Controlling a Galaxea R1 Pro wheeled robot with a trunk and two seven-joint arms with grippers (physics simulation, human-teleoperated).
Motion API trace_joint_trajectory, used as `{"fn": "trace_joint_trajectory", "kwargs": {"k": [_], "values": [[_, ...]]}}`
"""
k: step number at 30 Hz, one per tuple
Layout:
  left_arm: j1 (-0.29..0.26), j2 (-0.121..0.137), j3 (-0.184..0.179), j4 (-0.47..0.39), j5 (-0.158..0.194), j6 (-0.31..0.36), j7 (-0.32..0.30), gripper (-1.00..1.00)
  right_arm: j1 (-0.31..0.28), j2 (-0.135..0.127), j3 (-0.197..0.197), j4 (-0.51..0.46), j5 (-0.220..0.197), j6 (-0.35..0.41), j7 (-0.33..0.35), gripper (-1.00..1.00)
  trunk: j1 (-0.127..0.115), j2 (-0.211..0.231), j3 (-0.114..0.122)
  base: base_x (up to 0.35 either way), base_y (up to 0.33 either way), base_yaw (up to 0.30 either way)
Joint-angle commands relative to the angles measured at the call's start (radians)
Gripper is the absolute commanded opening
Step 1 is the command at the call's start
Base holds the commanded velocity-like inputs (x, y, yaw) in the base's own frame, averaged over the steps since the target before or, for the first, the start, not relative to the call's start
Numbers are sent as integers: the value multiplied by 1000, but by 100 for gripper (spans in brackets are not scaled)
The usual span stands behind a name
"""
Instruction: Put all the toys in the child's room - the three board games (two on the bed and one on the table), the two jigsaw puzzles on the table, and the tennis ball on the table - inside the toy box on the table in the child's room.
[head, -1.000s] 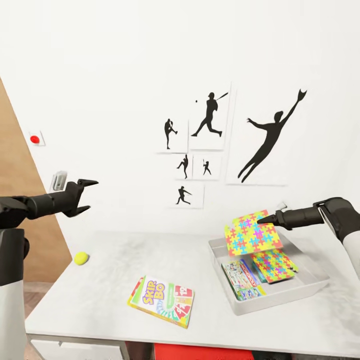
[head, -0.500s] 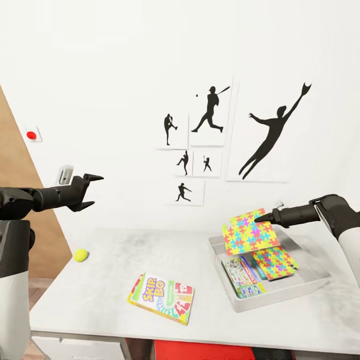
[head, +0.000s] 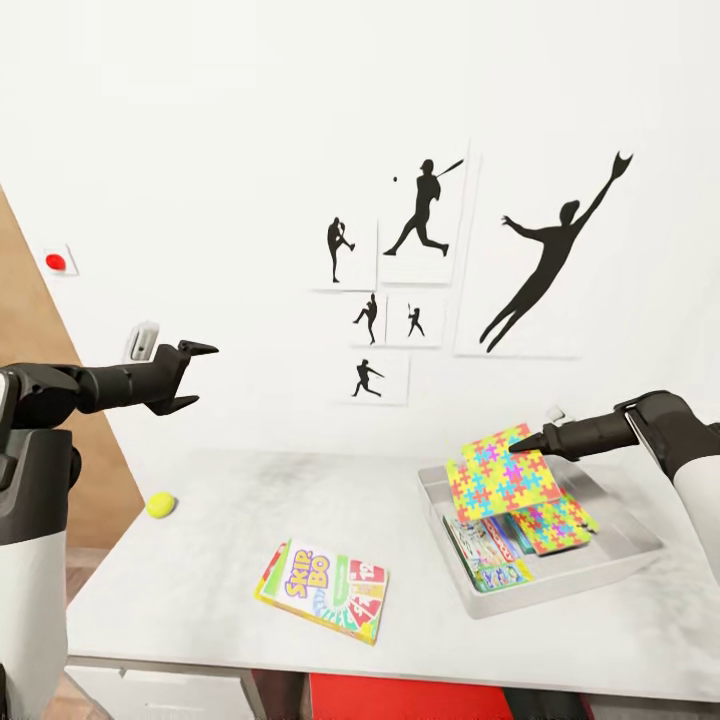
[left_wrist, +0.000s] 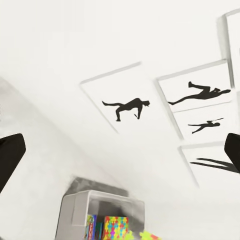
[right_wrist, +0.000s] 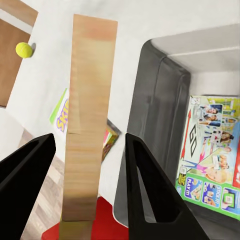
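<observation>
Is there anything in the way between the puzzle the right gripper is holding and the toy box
Nothing visible. The right gripper holds the jigsaw puzzle tilted above the toy box; below it lie only the other puzzle and board games.

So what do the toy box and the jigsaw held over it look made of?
The toy box looks like moulded plastic: smooth, matte light grey walls with rounded corners. The jigsaw puzzle between the right gripper's fingers looks like printed board, since the right wrist view shows a plain brown underside, perhaps cardboard or thin wood.
</observation>
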Motion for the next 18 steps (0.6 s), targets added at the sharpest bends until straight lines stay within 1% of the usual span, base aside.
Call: {"fn": "trace_joint_trajectory", "kwargs": {"k": [1,9,12,13,15,16,18], "values": [[-2,0,1,0,7,7,9,100,-1,0,0,-1,8,9,8,-100,1,-3,-4,0,0,0],[-2,0,1,0,9,7,9,100,-2,-1,4,-1,10,5,8,-100,1,-3,-17,0,0,0],[-2,0,0,0,11,7,9,100,-3,-1,27,-1,11,4,9,-100,1,-3,-22,0,0,0],[-2,0,0,0,11,7,9,100,-3,-1,27,-1,11,4,9,-100,1,-3,-24,0,0,0],[-2,0,0,0,11,7,9,100,-5,-2,48,-2,11,3,10,-100,1,-3,-27,0,0,0],[-2,0,0,0,11,7,9,100,-5,-2,48,-2,11,3,10,-100,1,-3,-29,0,0,0],[-3,0,0,0,11,7,9,100,-5,-2,65,-2,10,3,12,-100,1,-3,-32,0,0,0]]}}
